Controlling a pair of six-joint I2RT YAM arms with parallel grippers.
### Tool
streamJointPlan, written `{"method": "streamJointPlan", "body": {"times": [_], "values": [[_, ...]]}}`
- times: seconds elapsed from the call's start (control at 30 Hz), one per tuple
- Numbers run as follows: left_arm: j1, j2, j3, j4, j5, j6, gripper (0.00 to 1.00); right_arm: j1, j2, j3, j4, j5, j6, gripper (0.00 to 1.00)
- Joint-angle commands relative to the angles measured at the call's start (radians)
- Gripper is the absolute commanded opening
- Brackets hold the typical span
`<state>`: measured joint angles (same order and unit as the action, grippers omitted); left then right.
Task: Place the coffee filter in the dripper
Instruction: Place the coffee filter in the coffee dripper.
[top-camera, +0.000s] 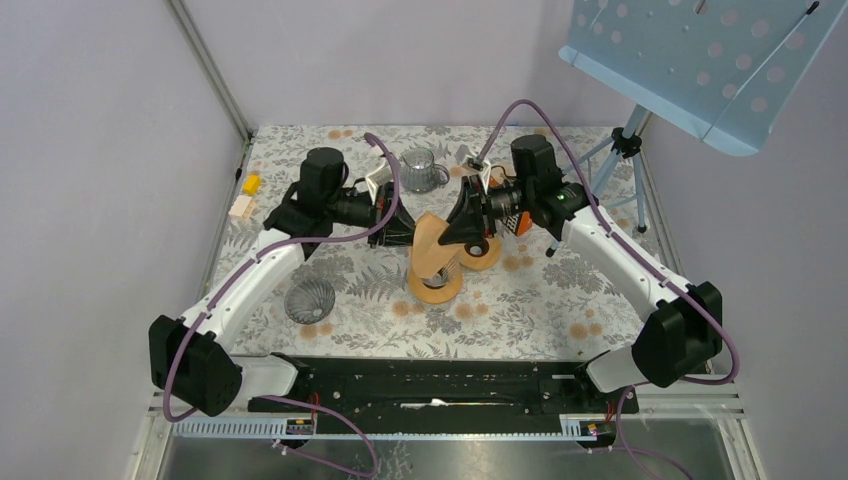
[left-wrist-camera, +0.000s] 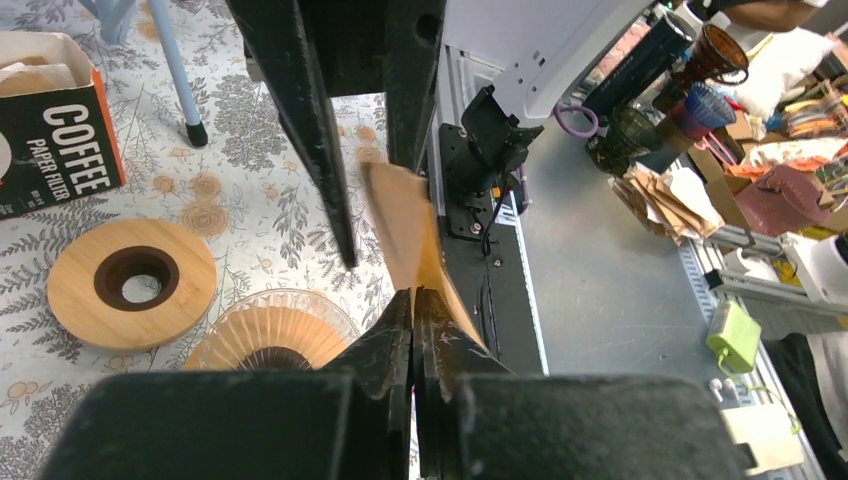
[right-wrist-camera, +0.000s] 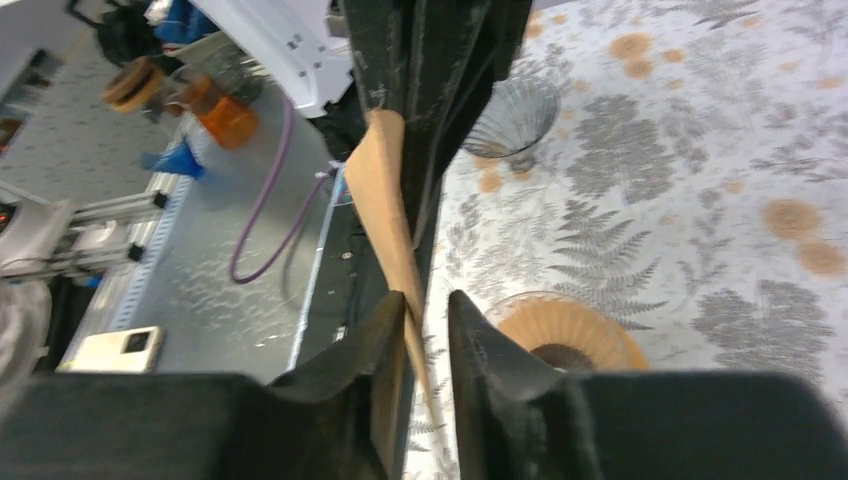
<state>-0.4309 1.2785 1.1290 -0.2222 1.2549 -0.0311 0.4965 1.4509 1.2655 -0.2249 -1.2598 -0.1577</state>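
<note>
The left claw (left-wrist-camera: 413, 297) is pressed together on one edge of the brown coffee filter (left-wrist-camera: 398, 225), held up off the table (top-camera: 530, 300). Facing it almost tip to tip, the right claw (right-wrist-camera: 428, 305) has its jaws slightly apart. The filter's opposite edge runs into that gap and lies against one finger (right-wrist-camera: 385, 335). Directly beneath both claws stands the dripper (top-camera: 435, 287), a ribbed glass cone in a wooden collar; whether the paper's lowest corner touches its rim cannot be told. A wooden ring (left-wrist-camera: 130, 283) lies just beside the dripper, under the right claw, with the filter box (left-wrist-camera: 50, 120) behind it. A second glass cone (top-camera: 309, 300) sits well apart on the left claw's outer side. On the near side of the claws, bare patterned tabletop runs to the black rail (top-camera: 430, 385).
</note>
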Motion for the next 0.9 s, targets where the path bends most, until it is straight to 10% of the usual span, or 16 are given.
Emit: {"method": "streamJointPlan", "body": {"times": [0.0, 0.1, 0.3, 0.87], "values": [[0.016, -0.013, 0.015, 0.093, -0.101, -0.129, 0.0, -0.007, -0.025, 0.102, 0.003, 0.182, 0.033, 0.46], [0.041, -0.02, 0.053, 0.066, -0.291, -0.2, 0.0, -0.009, -0.026, 0.196, -0.115, 0.368, -0.052, 0.66], [0.059, 0.012, 0.194, -0.04, -0.666, -0.412, 0.0, -0.007, 0.011, 0.356, -0.186, 0.636, -0.044, 0.77], [0.025, 0.093, 0.24, -0.098, -0.947, -0.836, 0.0, 0.156, 0.127, 0.457, -0.232, 0.889, -0.048, 0.76]]}}
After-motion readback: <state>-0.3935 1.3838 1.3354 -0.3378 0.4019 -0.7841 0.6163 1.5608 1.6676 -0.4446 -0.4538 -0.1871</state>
